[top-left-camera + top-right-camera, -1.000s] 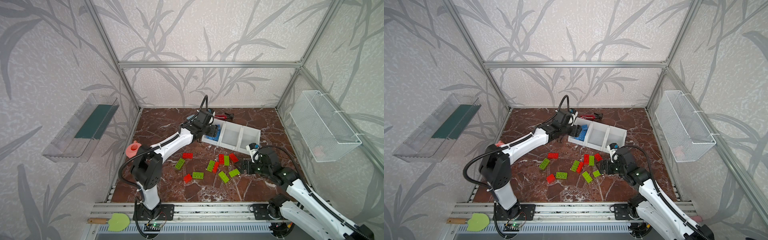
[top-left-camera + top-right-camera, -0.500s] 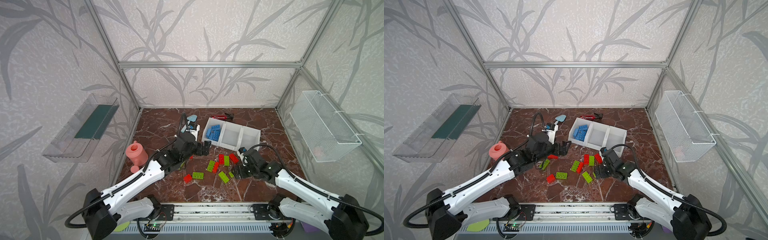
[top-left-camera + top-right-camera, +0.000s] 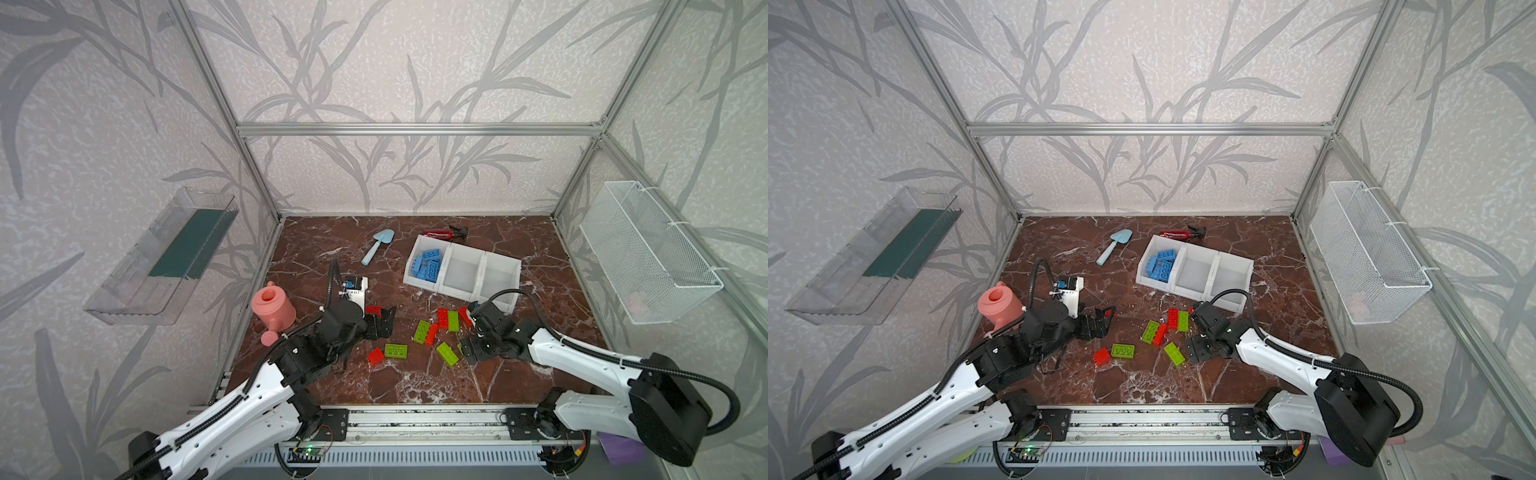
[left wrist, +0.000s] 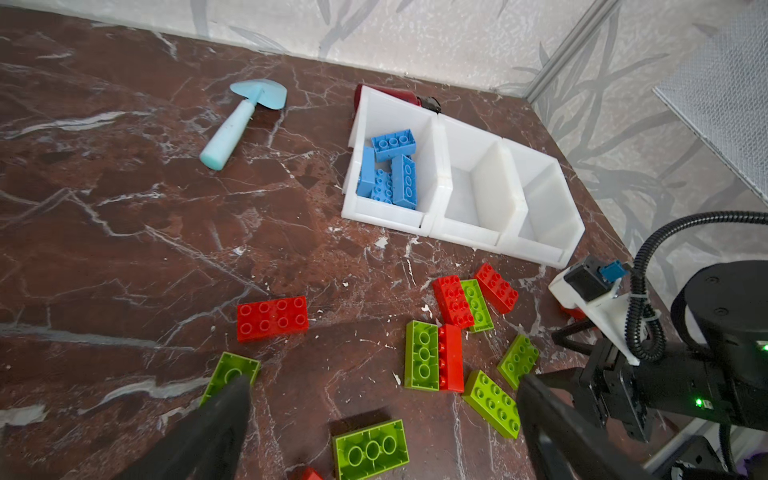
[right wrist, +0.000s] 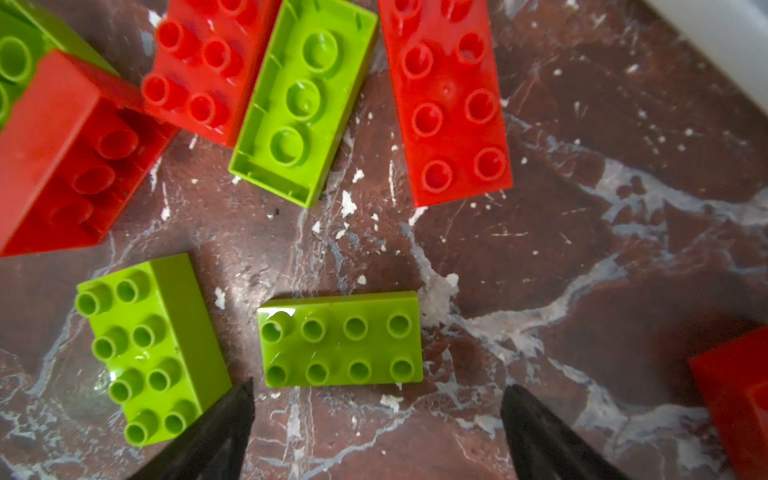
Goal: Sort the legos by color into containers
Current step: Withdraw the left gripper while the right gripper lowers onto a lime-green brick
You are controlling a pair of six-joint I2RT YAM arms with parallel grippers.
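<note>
**LEGO SORT: BLUE BINNED, GREEN PICK PENDING**

**Stock**
- legos (image 3: 432, 332): loose red and lime green, scattered on marble floor (image 3: 415, 390) between both arms.
- blue legos (image 4: 390, 170): heaped in one end compartment of containers (image 3: 457, 291). Other two compartments bare.
- right gripper (image 5: 378, 390): jaws wide apart, empty. Low over green brick (image 5: 338, 338), which lies studs up with its long side across the opening.
- left gripper (image 3: 380, 322): jaws wide apart, empty. High above the table.

**Handling, as judged**
- Ease right gripper forward until centred on green brick.
- Keep clear of neighbouring green brick (image 5: 153, 349), just beside one finger.
- Lower squarely, close gently on the brick's ends, and lift straight up.
- Carry to a bare compartment, keeping one colour per compartment.

**Changes against one second earlier**
- Left gripper: then up at the blue compartment, now drawn back to the loose pile.
- Right gripper: then higher up, now lowered over the green bricks.
- light blue trowel (image 3: 376, 245): then hidden behind the left arm, now showing.
</note>
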